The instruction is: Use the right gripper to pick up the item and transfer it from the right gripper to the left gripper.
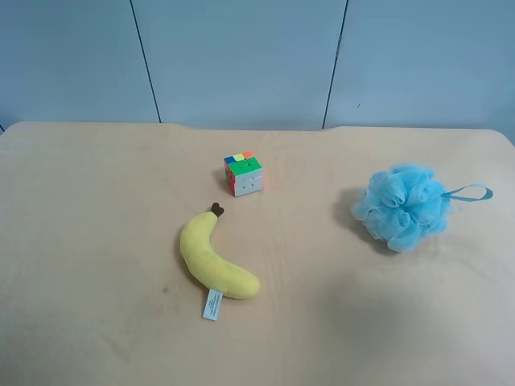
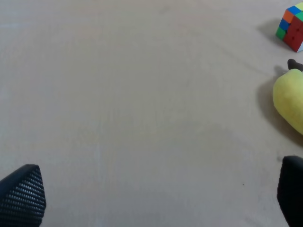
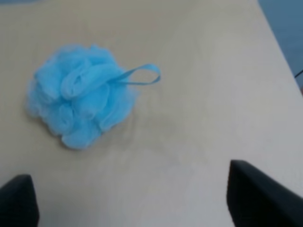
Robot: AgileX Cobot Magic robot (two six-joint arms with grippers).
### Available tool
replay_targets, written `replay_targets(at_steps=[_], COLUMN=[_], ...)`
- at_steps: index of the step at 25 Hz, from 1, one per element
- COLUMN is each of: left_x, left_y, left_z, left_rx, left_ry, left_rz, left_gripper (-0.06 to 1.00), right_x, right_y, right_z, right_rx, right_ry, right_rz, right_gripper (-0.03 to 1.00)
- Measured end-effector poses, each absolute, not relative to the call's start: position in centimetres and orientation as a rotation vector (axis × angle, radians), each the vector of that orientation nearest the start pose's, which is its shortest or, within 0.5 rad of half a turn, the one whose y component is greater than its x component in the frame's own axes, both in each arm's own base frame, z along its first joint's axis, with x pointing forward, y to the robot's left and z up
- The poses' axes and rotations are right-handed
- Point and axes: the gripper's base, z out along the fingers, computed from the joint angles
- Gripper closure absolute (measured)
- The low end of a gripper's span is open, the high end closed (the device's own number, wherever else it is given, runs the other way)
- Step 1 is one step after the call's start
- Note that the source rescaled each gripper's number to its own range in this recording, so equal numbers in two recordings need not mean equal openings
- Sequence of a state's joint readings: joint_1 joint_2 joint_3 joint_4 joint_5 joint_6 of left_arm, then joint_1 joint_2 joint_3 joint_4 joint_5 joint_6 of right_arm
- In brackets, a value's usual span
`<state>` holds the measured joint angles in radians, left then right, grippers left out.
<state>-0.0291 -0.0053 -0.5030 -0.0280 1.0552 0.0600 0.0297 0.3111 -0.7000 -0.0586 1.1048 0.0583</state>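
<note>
The light-blue mesh bath pouf [image 1: 401, 206] lies on the tan table at the exterior high view's right, its blue ribbon loop [image 1: 471, 192] pointing towards the table's right edge. Neither arm shows in the exterior high view. In the right wrist view the pouf [image 3: 80, 95] lies ahead of the right gripper [image 3: 135, 201], whose two black fingertips [image 3: 258, 198] stand wide apart and empty. The left gripper [image 2: 156, 196] is also open and empty over bare table, its fingertips [image 2: 21, 194] at the frame's corners.
A yellow plush banana [image 1: 213, 259] with a white tag lies left of centre. A small colourful puzzle cube [image 1: 243, 173] stands behind it. Both also show at the edge of the left wrist view: banana [image 2: 289, 97], cube [image 2: 291, 27]. A blue-grey wall stands behind the table.
</note>
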Motion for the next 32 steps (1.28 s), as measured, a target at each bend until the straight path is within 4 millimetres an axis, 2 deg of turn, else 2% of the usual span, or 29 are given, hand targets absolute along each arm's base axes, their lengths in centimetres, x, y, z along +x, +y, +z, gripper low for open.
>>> replay_targets(at_steps=[4,7,15,20,26,32], left_x=[-0.6,-0.6,-0.6,-0.6,-0.6,-0.6], left_y=[-0.2,-0.2,-0.2,-0.2,-0.2,-0.2], left_z=[27.9,27.9,27.9,27.9,27.9,27.9], left_rx=[0.092,0.092,0.092,0.092,0.092,0.092], left_ry=[2.028,2.028,2.028,2.028,2.028,2.028], left_rz=[-0.014,-0.014,-0.014,-0.014,-0.014,-0.014], left_gripper=[-0.05,-0.05,-0.05,-0.05,-0.05,-0.05], right_x=[6.4,9.2,16.9,20.0,23.5,26.1], right_y=[-0.2,-0.1,0.1,0.3,0.5,0.7], right_z=[33.7,33.6,30.8,28.8,26.7,24.2], right_rx=[0.015,0.010,-0.007,0.008,0.021,0.034], right_ry=[2.279,2.334,2.452,2.491,2.446,2.449], right_rz=[-0.027,-0.029,-0.031,-0.021,-0.003,0.022], right_gripper=[0.11,0.11,0.11,0.11,0.11,0.11])
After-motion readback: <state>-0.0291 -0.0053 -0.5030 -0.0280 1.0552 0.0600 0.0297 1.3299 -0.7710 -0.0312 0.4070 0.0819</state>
